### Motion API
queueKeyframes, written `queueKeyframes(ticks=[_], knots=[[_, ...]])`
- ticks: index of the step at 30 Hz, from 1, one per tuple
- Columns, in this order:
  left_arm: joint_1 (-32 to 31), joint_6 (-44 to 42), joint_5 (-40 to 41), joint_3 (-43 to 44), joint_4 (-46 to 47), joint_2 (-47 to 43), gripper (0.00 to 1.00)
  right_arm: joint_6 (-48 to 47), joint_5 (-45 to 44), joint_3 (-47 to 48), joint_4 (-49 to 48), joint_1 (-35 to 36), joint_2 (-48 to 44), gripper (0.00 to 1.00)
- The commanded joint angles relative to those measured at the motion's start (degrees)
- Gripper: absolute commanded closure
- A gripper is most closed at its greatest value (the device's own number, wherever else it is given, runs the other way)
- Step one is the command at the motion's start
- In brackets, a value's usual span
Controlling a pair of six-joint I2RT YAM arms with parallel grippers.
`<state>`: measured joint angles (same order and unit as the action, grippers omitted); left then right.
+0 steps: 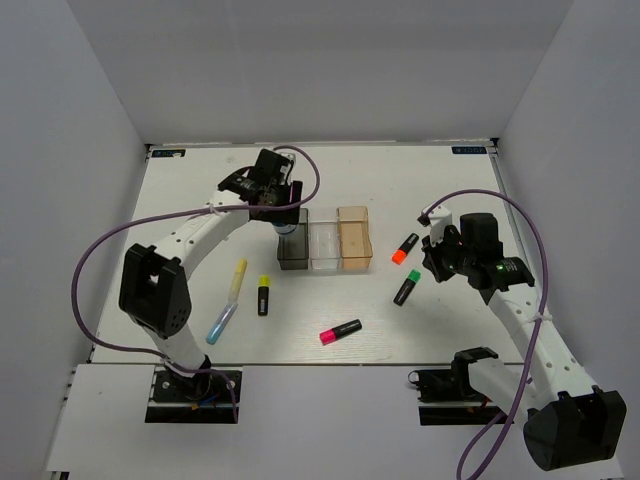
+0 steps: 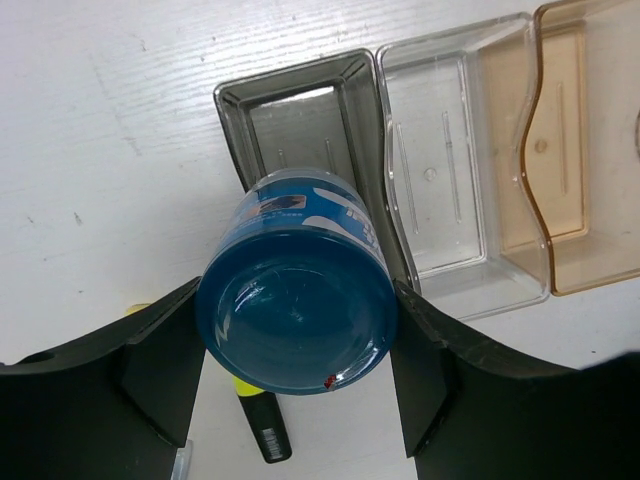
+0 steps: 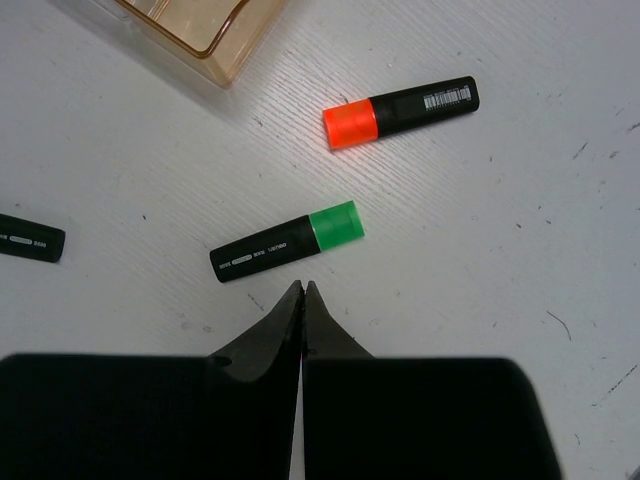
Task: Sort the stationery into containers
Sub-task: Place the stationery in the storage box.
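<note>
My left gripper [image 2: 297,335] is shut on the round blue container [image 2: 297,300] and holds it over the near end of the smoky dark grey bin [image 2: 232,110]. The clear bin [image 2: 440,180] and the orange-tan bin [image 2: 585,150] adjoin it; all three look empty. My right gripper [image 3: 303,287] is shut and empty just short of the green-capped highlighter [image 3: 287,242], with the orange-capped highlighter [image 3: 400,110] beyond. In the top view a yellow-capped highlighter [image 1: 264,294], a pink-capped highlighter [image 1: 340,331], a pale-yellow pen [image 1: 236,278] and a light-blue pen [image 1: 221,322] lie on the table.
The bin row [image 1: 324,240] stands mid-table between the two arms. White walls enclose the table on the left, right and back. The right arm's purple cable [image 1: 500,200] loops over the right side.
</note>
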<state>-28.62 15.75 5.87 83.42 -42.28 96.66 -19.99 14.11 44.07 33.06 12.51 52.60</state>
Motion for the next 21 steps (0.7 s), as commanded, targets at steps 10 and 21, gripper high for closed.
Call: queueKeyframes(ticks=[10,21], knots=[[-2.75,-0.1,0.11,4.56,-0.34,3.8,1.0,-0.05,-0.31,-0.57,-1.59,0.23,-0.66,1.0],[-3.11,-0.54,0.54,4.56,-1.21,5.47,0.99,-0.05,-0.66,-0.74,-1.59,0.23,-0.83,1.0]])
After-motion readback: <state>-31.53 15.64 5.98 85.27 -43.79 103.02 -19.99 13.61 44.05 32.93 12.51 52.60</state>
